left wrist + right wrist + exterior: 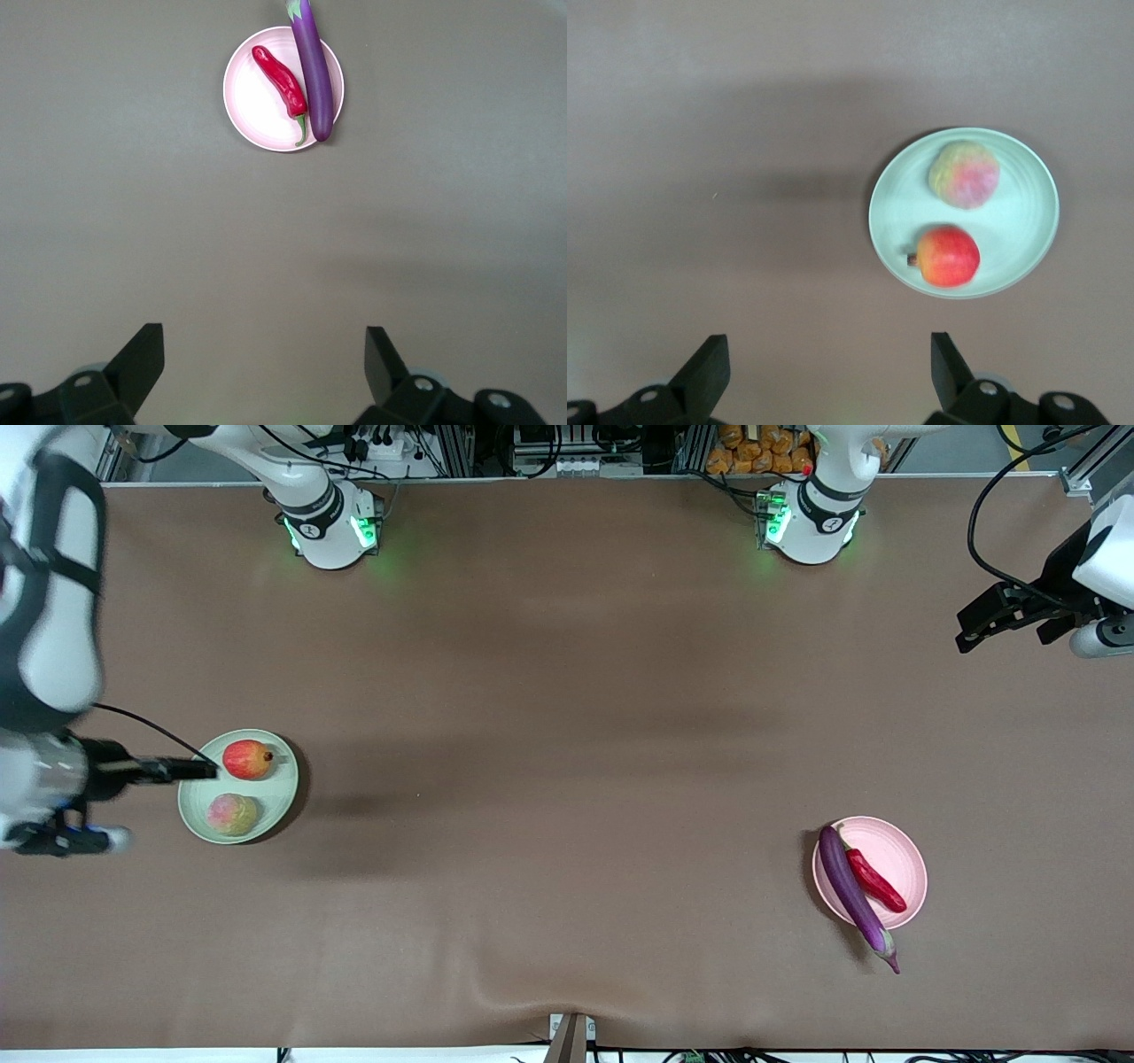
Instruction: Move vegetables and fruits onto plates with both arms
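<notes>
Eggplant (pixel 852 893) lies lengthwise across pink plate's (pixel 905 849) rim

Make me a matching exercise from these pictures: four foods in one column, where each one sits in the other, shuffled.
1. long purple eggplant
2. red chili pepper
3. round red fruit with crown tip
4. yellow-green fruit with pink blush

A. green plate, nearer the front camera
B. wholly on the pink plate
C. green plate, farther from the front camera
D. pink plate, tip overhanging the rim

Pairs: 1-D, 2-B, 3-C, 4-A
</notes>
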